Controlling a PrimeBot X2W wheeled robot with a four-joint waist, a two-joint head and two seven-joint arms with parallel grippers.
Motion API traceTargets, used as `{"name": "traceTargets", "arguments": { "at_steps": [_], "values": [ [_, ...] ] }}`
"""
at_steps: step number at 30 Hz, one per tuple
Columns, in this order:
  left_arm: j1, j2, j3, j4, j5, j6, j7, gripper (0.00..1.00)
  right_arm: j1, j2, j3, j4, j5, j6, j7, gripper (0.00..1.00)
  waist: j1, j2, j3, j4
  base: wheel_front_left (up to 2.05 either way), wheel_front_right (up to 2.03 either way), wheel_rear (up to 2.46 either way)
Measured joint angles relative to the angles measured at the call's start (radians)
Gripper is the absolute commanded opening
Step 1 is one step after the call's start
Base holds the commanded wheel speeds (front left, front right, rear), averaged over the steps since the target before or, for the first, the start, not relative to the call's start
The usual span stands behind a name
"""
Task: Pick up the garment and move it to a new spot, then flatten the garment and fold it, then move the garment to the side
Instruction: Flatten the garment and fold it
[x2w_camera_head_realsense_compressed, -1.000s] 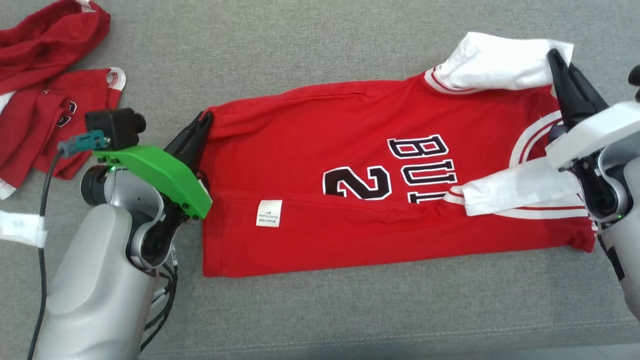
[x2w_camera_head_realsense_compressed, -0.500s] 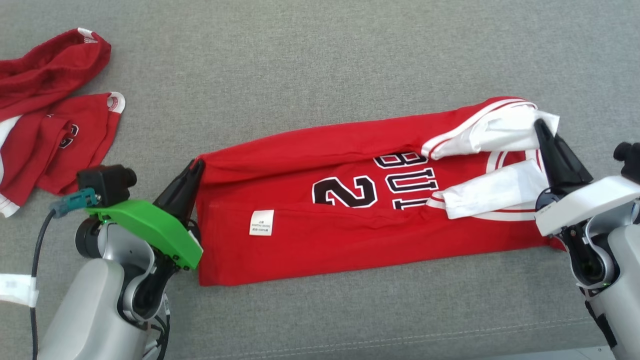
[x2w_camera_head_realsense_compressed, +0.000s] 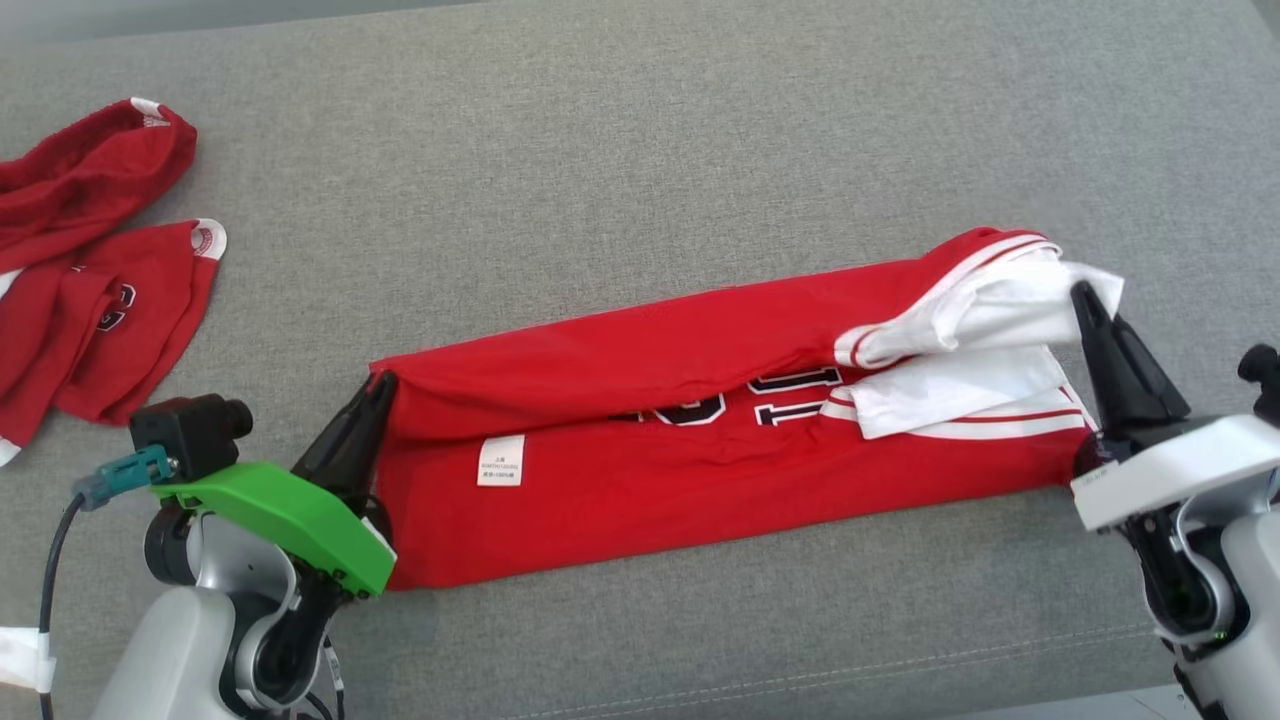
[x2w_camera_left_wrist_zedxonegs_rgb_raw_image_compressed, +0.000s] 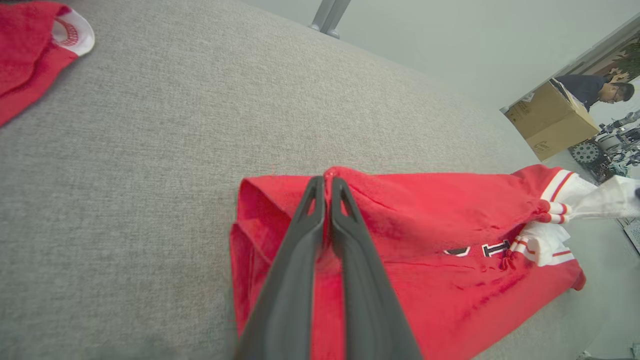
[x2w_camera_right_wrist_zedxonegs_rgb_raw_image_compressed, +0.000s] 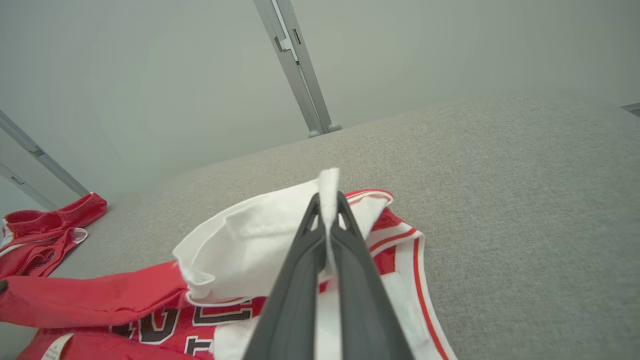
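Left gripper (x2w_camera_left_wrist_zedxonegs_rgb_raw_image_compressed: 326, 182) pinches the hem of the red fabric jersey (x2w_camera_head_realsense_compressed: 650, 480), right gripper (x2w_camera_right_wrist_zedxonegs_rgb_raw_image_compressed: 328, 200) its white sleeve (x2w_camera_right_wrist_zedxonegs_rgb_raw_image_compressed: 250, 240); uneven pulling could skew the fold

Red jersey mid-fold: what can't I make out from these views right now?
Chest lettering on the red jersey with white sleeves: head view, folded-over flap covers most of it.
Small white care label: head view, print too small.
Layers pinched by left gripper and right gripper: wrist views, cloth bunches around the tips.
Crumpled red clothes pile: head view, left edge cuts it off.
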Motion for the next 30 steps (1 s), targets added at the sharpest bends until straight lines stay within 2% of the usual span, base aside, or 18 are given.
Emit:
{"name": "traceTargets", "arguments": {
  "at_steps": [8,11,22,24,25,26,27,28,29,30],
  "values": [
    [0.084,-0.001,-0.035,-0.029,-0.012,0.015,0.039,0.0,0.061,-0.011,0.024,0.001,-0.007,-0.011,0.027,0.0,0.0,0.0,0.003,-0.009,0.0,0.0,0.0],
    [0.091,0.0,-0.05,-0.048,-0.012,0.016,0.045,0.0,0.067,-0.025,0.027,0.0,-0.014,-0.024,0.035,0.0,0.0,0.0,0.005,-0.007,0.0,0.0,0.0],
    [0.095,0.03,0.0,-0.078,-0.012,0.058,0.048,0.0,0.081,-0.024,0.04,-0.031,-0.017,-0.028,0.048,0.0,0.0,0.0,0.006,0.0,0.0,0.0,0.0],
    [0.097,0.033,0.003,-0.082,-0.012,0.062,0.051,0.0,0.081,-0.025,0.039,-0.034,-0.017,-0.036,0.059,0.0,0.0,0.0,0.005,0.0,0.0,0.0,0.0],
    [0.098,0.033,0.002,-0.082,-0.012,0.064,0.052,0.02,0.086,-0.027,0.041,-0.034,-0.017,-0.037,0.071,0.21,0.0,0.0,0.005,-0.001,0.0,0.0,0.0],
    [0.101,0.034,0.0,-0.082,-0.012,0.065,0.062,0.2,0.096,-0.034,0.048,-0.032,-0.019,-0.036,0.082,0.44,0.0,0.0,0.004,-0.002,0.0,0.0,0.0],
    [0.107,0.036,-0.005,-0.083,-0.012,0.068,0.072,0.42,0.105,-0.041,0.055,-0.028,-0.024,-0.037,0.092,1.0,0.0,0.0,0.004,-0.002,0.0,0.0,0.0],
    [0.115,0.04,-0.016,-0.084,-0.012,0.068,0.08,0.94,0.118,-0.051,0.062,-0.023,-0.03,-0.041,0.103,1.0,0.0,0.0,0.004,-0.003,0.0,0.0,0.0],
    [0.125,0.044,-0.028,-0.085,-0.007,0.068,0.084,1.0,0.127,-0.06,0.067,-0.015,-0.034,-0.044,0.115,1.0,0.0,0.0,0.004,-0.004,0.0,0.0,0.0],
    [0.137,0.046,-0.039,-0.086,-0.002,0.068,0.092,1.0,0.134,-0.067,0.067,-0.009,-0.044,-0.046,0.122,1.0,0.0,0.0,0.004,-0.004,0.0,0.0,0.0]
  ]
}}
